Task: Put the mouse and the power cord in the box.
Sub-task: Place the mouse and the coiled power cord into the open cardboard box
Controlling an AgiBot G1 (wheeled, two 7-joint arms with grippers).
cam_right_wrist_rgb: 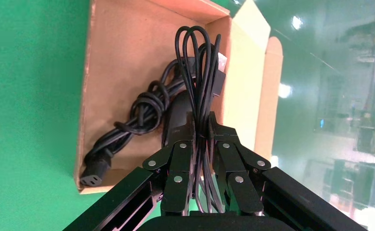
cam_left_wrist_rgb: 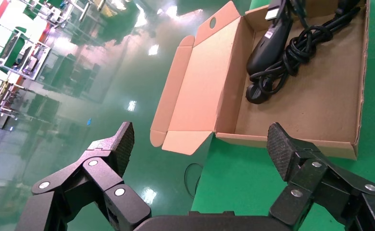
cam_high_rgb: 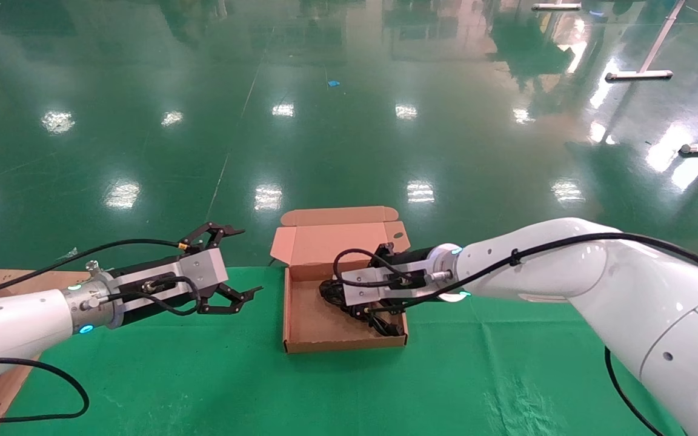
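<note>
The mouse (cam_right_wrist_rgb: 177, 118) hangs low inside the box (cam_high_rgb: 303, 327), near its hinged-lid side, with its thin cable gathered in loops that run up between the fingers of the right gripper (cam_right_wrist_rgb: 201, 139). That gripper's jaws are pinched together on the cable loops, so the mouse is carried by its lead, not by its body. Whether the mouse already rests on the box floor or hangs just above it is hard to tell from these views.

The power cord (cam_left_wrist_rgb: 291, 53) already lies in the box, a knotted bundle beside the mouse with its thick plug end toward the box's front wall. That half of the task looks done.

What seems to be left is small: letting go of the cable so the mouse and its loops settle inside the box walls, then lifting the right gripper clear without dragging the lead back out.

The left gripper (cam_high_rgb: 228, 266) hovers beside the box, off its left wall over the green cloth (cam_high_rgb: 203, 375), jaws spread wide and holding nothing.
</note>
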